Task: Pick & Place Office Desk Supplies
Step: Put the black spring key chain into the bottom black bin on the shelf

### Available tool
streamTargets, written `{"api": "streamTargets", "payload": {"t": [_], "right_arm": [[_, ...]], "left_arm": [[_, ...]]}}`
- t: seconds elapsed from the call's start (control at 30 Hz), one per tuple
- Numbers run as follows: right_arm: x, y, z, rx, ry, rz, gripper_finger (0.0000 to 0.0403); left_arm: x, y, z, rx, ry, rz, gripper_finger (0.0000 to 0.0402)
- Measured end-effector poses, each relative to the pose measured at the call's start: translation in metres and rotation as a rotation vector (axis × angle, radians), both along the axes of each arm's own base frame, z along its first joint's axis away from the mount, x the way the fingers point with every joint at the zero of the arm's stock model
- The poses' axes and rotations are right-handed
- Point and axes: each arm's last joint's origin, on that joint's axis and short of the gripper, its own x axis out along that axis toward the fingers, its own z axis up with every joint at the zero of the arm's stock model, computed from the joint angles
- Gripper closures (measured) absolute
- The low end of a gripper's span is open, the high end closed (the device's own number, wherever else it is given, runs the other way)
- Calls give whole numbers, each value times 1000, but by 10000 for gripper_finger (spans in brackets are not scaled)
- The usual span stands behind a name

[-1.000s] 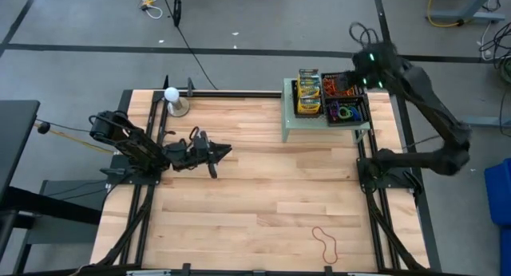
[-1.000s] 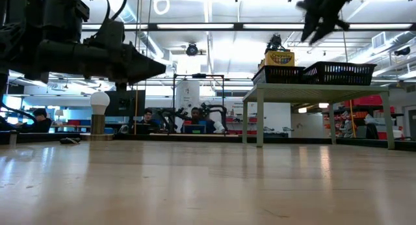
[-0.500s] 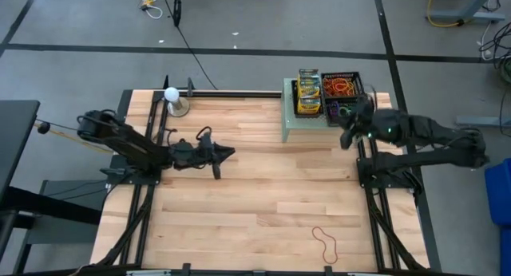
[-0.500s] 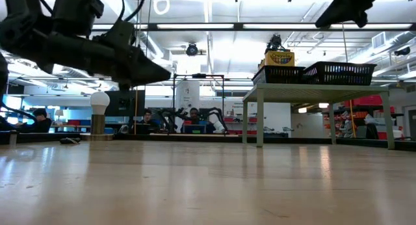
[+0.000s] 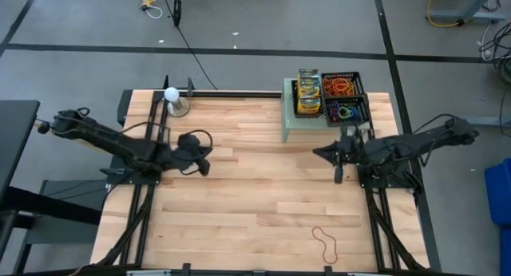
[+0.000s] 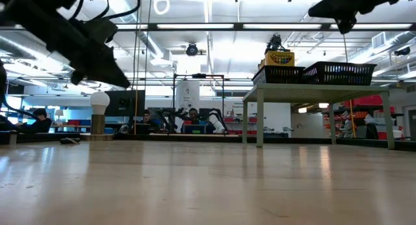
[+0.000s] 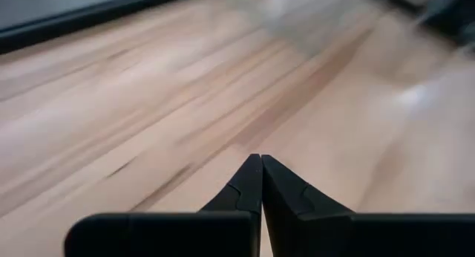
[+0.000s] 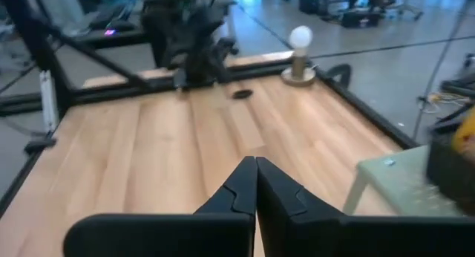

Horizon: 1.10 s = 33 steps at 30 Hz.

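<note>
At nine o'clock on the table (image 5: 263,188) my left pincer (image 5: 204,154) is hanging pressed together, pinching nothing. Toward three o'clock my right pincer (image 5: 317,153) is also hanging pressed together, empty. Crayon boxes (image 5: 308,92) and rubber bands (image 5: 341,87) are lying in baskets (image 5: 356,96) at one o'clock.

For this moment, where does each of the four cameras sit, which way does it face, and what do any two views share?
High: overhead, straight down on the table; both arms, left gripper, right gripper.
Low: at tabletop height, level across to the small stand table; arms overhead.
Left wrist: over bare wood past its shut fingers.
Right wrist: across the table past its shut fingers.
Shared: the white ball shows in high, low and right wrist.
</note>
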Motion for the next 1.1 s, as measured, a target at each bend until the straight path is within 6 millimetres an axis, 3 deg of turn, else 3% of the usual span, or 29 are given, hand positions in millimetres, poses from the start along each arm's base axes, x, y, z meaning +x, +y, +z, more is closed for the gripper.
{"api": "streamTargets", "payload": {"t": [0.2,0.37,0.63,0.93,1.1], "right_arm": [[2,7,-19,-18,-23,45,393],[3,8,-27,-71,-50,65,393],[3,8,-27,-88,-47,73,392],[4,8,-27,-87,-46,81,392],[4,8,-27,-87,-46,81,392]], "left_arm": [[-10,4,22,-157,217,160,385],[-17,12,9,-327,378,323,342],[-13,42,-15,-392,541,610,264],[0,99,-36,-464,628,613,259],[-4,114,-44,-540,680,607,266]]}}
